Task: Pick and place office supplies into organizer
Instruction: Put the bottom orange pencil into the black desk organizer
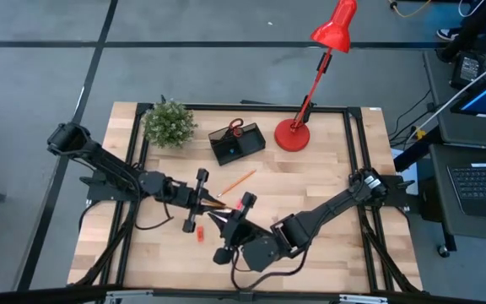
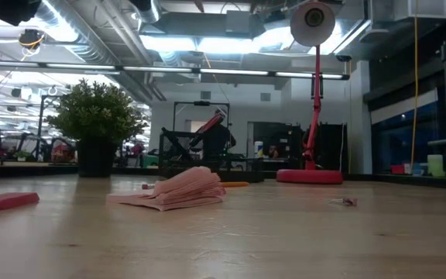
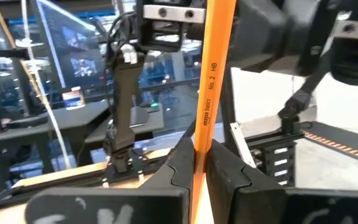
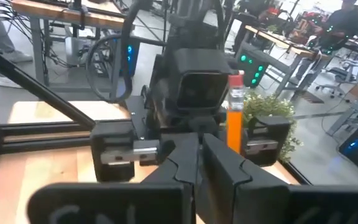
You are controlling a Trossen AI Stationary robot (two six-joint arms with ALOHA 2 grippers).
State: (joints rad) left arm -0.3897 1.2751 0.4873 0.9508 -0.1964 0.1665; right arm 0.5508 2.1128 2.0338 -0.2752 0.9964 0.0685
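Looking across the wooden tabletop from left to right, I see the potted plant at the far left corner, the black organizer near the far edge with red scissors in it, and the red lamp right of that. My left gripper is clamped on an orange pencil mid-table. A second pencil lies loose nearby. My right gripper, pinched shut and empty, faces the left one over the middle of the table. Grey floor surrounds the table; a laptop desk stands to the right.
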